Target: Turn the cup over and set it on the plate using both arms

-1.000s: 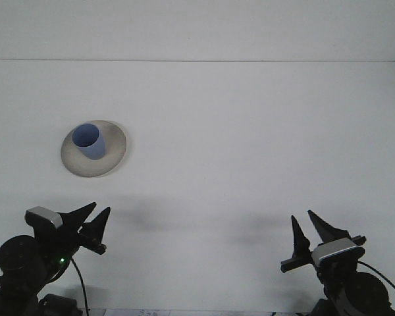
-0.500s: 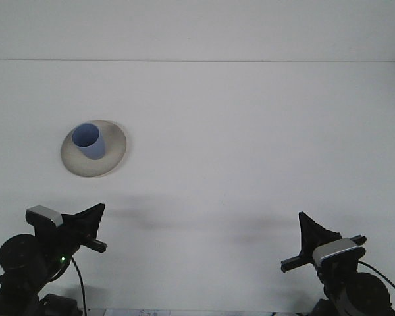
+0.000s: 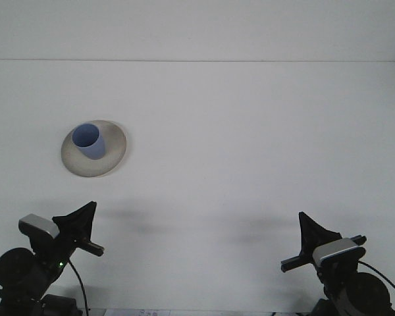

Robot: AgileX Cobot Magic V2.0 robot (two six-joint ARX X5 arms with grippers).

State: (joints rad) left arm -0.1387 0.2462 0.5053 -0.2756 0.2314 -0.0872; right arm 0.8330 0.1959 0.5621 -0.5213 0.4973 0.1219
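Small blue plastic cup [image 3: 89, 141] sits mouth-up on the round beige plate [image 3: 112, 161]; looks light, rigid, slick; best pinched at the rim; left gripper [image 3: 81, 219] and right gripper [image 3: 311, 228] both closed, empty, above the white surface [image 3: 250, 145].

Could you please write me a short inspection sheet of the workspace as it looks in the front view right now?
Surface: white table, bare apart from the job's things, with soft shadows near the arms.
Job's things: blue cup stands upright, mouth up, on the pale plate, left of centre.
Clutter: nothing seen.
Grippers: left gripper shut, low at the near left edge, holding nothing; right gripper shut, low at the near right edge, holding nothing. Both are well clear of the cup.
Cables: thin dark cable by the left arm's base; another by the right arm's base.
Surroundings: plain white wall behind the table.
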